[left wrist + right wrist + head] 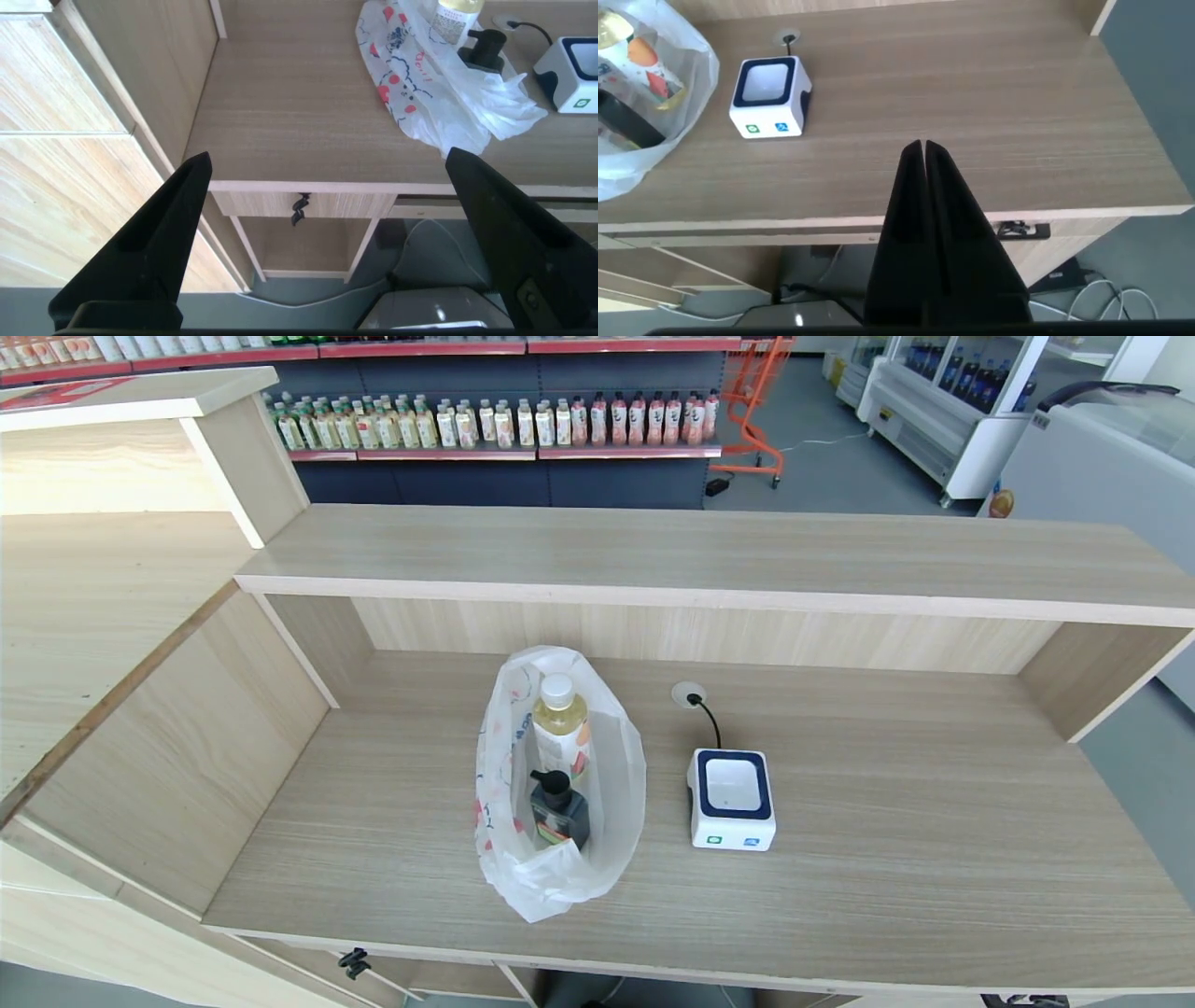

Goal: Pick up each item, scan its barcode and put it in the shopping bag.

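A white plastic shopping bag (611,775) stands open on the wooden counter (887,840), left of the scanner. Inside it stand a pale yellow drink bottle with a white cap (560,714) and a dark pump bottle (558,807). The white and blue barcode scanner (733,798) sits beside the bag, its cable running to a hole in the counter. My left gripper (327,182) hangs open off the counter's front edge, below and left of the bag (420,84). My right gripper (923,149) is shut with nothing in it, over the counter's front edge, right of the scanner (768,97).
A raised shelf (709,555) runs along the back of the counter, with side walls at both ends. Drawers with dark handles (354,963) sit under the front edge. Store shelves of bottles (485,422) and freezers (952,401) stand far behind.
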